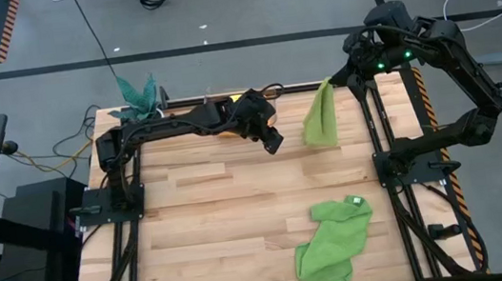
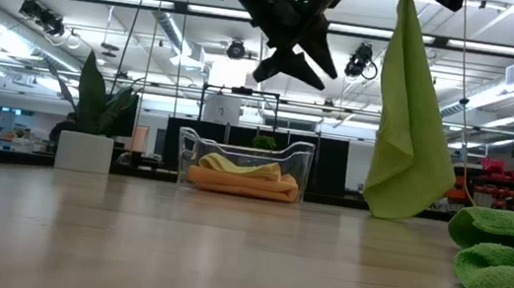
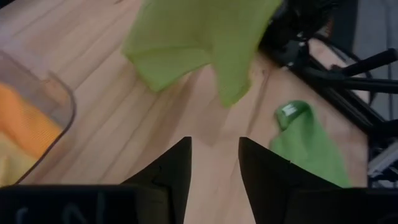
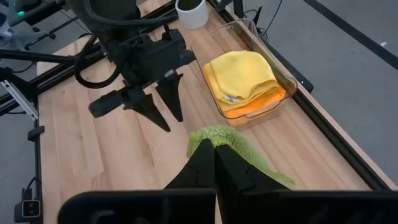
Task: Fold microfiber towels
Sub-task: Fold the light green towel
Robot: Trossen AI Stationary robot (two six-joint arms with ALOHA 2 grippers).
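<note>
My right gripper (image 4: 214, 149) is high over the table's far right and is shut on the lime green towel (image 1: 318, 118), which hangs down from it (image 2: 408, 134). My left gripper (image 1: 276, 145) is open in the air just left of that towel, touching nothing (image 3: 214, 146). The larger mid-green towel (image 1: 335, 236) with a white tag (image 1: 357, 202) lies crumpled on the table at the near right. A yellow towel (image 4: 242, 78) lies folded on an orange towel (image 4: 261, 102) in a clear bin (image 2: 244, 167) at the far edge. My right gripper pinches a bunched top part of the lime green towel (image 4: 214, 134) between its two shut fingers, which slant downward. How many layers it holds cannot be told. The towel hangs slack below the fingers, and its lower end (image 2: 389, 213) is close to the table.
A teal-leaved plant in a white pot (image 1: 138, 95) stands at the far left corner, beside the clear bin. Bare wood (image 1: 205, 232) spreads over the table's middle and near left. Black frame rails (image 1: 389, 171) run along both sides.
</note>
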